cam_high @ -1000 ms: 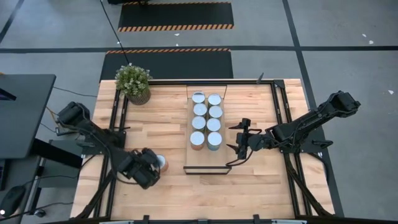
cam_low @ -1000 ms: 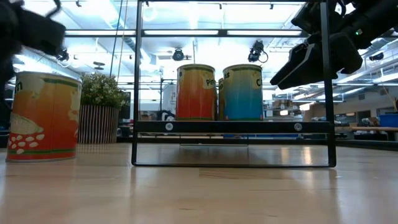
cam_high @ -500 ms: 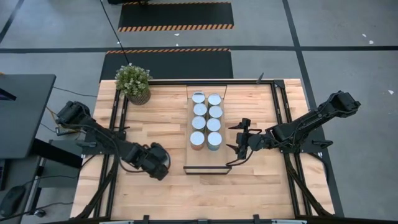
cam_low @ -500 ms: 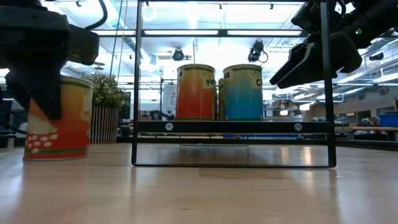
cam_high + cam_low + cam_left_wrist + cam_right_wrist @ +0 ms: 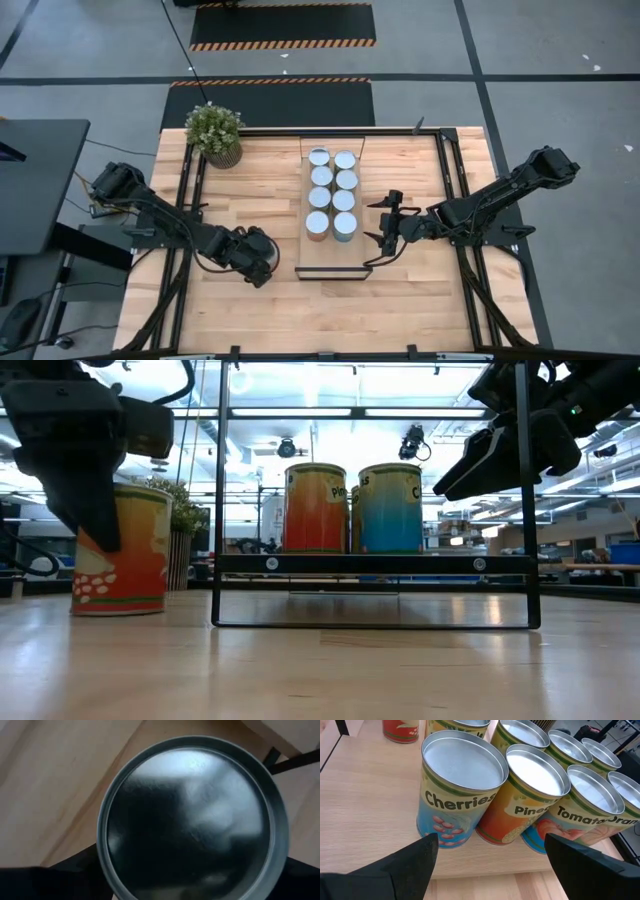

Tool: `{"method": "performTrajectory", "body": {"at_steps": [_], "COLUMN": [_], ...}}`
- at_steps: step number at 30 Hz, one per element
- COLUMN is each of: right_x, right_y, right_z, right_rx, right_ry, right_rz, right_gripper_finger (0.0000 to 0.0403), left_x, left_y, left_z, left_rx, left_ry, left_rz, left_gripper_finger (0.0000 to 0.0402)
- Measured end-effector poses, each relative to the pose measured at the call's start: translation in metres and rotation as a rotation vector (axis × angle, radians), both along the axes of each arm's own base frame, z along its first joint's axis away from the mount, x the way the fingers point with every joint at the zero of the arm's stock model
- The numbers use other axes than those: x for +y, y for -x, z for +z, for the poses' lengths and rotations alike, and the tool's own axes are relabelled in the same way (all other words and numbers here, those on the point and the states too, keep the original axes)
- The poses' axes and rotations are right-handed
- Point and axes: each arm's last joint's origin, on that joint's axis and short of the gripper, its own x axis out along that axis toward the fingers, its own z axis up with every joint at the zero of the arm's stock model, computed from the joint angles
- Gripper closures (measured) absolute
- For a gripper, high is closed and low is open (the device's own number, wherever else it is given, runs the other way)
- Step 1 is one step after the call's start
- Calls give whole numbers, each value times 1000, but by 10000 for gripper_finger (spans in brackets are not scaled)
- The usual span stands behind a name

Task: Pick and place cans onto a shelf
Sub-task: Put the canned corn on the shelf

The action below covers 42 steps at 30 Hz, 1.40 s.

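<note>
beside the shelf (image 5: pixel 336 262) front edge, left end effector (image 5: pixel 257 262) straddling a can (image 5: pixel 122 550), grip unclear, right end effector (image 5: pixel 387 225) open

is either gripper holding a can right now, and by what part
The left gripper straddles the sides of the ninth can, still standing on the table; a closed grip cannot be told. The right gripper holds nothing.

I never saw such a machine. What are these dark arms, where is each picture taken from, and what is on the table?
This is a robot with two arms, each ending in a two-finger gripper. One picture looks down from above, one level across the table, two from wrist cameras. On the table stand a potted plant and a shelf carrying eight cans. The left gripper is over a ninth can beside the shelf; whether it grips is unclear. The right gripper hovers open and empty near the shelf.
</note>
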Motion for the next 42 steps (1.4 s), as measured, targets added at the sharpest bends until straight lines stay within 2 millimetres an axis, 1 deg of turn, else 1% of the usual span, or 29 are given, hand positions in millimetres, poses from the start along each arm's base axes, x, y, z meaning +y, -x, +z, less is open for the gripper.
{"method": "performTrajectory", "body": {"at_steps": [5,8,10,12,16,18,21,25,31,34,39,42], "right_x": [0,0,0,0,0,0,0,0,0,0,1,1], "right_y": [0,0,0,0,-1,-1,-1,-1,-1,-1,-1,-1], "right_z": [0,0,0,0,1,1,1,1,1,1,1,1], "right_rx": [0,1,1,-3,-8,-8,-7,-7,-11,-14,-14,-14], "right_ry": [0,1,1,0,-1,-1,3,4,-1,-2,-2,-2], "right_rz": [1,1,2,1,2,2,4,5,10,10,10,10], "right_gripper_finger": [30,30,30,30,30,30,30,30,30,30,30,30], "left_x": [-1,0,0,-1,-1,1,6,16,30,30,27,27], "left_y": [-2,-4,-8,-14,-26,-31,-38,-47,-63,-70,-77,-80], "left_z": [1,4,12,24,47,53,58,56,55,49,31,28], "left_rx": [-35,-26,-19,-31,-86,-111,-156,-209,-298,-306,-248,-259], "left_ry": [-62,-69,-59,-58,-82,-109,-152,-175,-106,-87,-91,-86], "left_rz": [-60,-84,-110,-132,-203,-228,-257,-278,-333,-358,-373,-355], "left_gripper_finger": [87,85,86,88,86,83,83,82,82,81,81,72]}}
